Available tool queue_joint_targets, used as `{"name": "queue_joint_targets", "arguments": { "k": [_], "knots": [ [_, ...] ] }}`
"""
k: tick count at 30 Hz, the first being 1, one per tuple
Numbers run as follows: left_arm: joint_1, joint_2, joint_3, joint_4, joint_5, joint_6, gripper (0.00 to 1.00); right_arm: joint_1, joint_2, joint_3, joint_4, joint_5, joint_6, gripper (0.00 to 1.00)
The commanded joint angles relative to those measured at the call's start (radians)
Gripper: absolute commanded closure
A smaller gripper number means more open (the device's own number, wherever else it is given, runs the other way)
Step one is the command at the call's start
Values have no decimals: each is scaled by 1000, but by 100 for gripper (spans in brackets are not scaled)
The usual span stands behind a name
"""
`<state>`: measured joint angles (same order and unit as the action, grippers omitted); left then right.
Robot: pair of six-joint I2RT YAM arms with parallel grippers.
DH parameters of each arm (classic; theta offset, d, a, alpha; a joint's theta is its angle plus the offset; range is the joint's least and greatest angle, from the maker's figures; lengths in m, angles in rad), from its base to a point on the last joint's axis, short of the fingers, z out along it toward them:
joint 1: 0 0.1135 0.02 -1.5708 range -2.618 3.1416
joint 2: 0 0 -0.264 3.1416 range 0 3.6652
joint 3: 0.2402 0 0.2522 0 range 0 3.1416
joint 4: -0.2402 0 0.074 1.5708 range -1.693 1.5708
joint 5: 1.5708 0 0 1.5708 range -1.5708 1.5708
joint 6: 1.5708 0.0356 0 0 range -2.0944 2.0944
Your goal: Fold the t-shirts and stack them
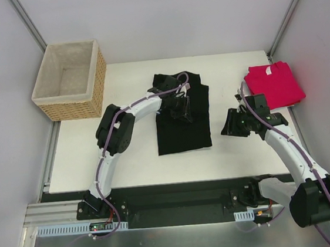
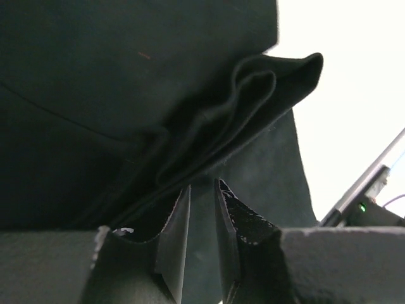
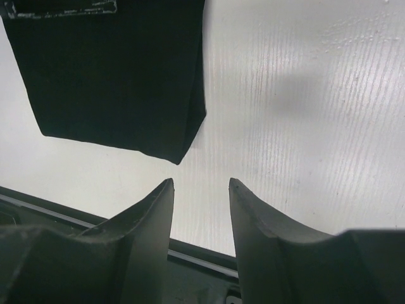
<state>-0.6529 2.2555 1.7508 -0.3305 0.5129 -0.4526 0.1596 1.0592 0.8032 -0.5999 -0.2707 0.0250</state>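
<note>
Left gripper (image 1: 181, 107) is hanging low over the upper half of the black t-shirt (image 1: 184, 136), near the centre of the overhead frame. In the left wrist view its fingers (image 2: 174, 221) are standing close together with only a narrow slit between them. A raised, bunched fold of the black cloth (image 2: 253, 88) is running down to meet the tips. Whether that fold is actually being nipped or is merely lying at the tips cannot be told from these views.

The black shirt is lying flat as a tall, narrow rectangle, sides apparently turned in and no print showing. This suggests the lengthwise folds are done and a crosswise fold is pending. The gripper's position near the middle of the shirt is consistent with lifting the collar end over toward the hem.

The pinkish-red t-shirt (image 1: 273, 84) is sitting as a compact folded block in the upper right of the overhead frame, well apart from the black one. It is probably serving as the base of the stack.

The right gripper (image 1: 230, 125) is hovering just right of the black shirt with its fingers (image 3: 152, 215) spread and nothing between them. Only bare table (image 3: 304, 95) is showing below, and a corner of the black shirt (image 3: 114, 69) is in the upper left of its view. It appears to be parked clear of the fold.

A wicker basket (image 1: 69, 80) is standing at the upper left.
</note>
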Motion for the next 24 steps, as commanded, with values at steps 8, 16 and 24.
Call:
{"name": "queue_joint_targets", "arguments": {
  "k": [8, 16, 24],
  "knots": [
    [85, 64, 131, -1, -24, 38, 83, 5, -48, 21, -60, 1, -19, 57],
    [93, 39, 131, -1, 108, 23, 65, 6, -70, 31, -66, 1, -17, 57],
    [93, -270, -20, -1, 41, 46, 59, 6, 8, 105, -11, -10, -54, 58]
  ]
}}
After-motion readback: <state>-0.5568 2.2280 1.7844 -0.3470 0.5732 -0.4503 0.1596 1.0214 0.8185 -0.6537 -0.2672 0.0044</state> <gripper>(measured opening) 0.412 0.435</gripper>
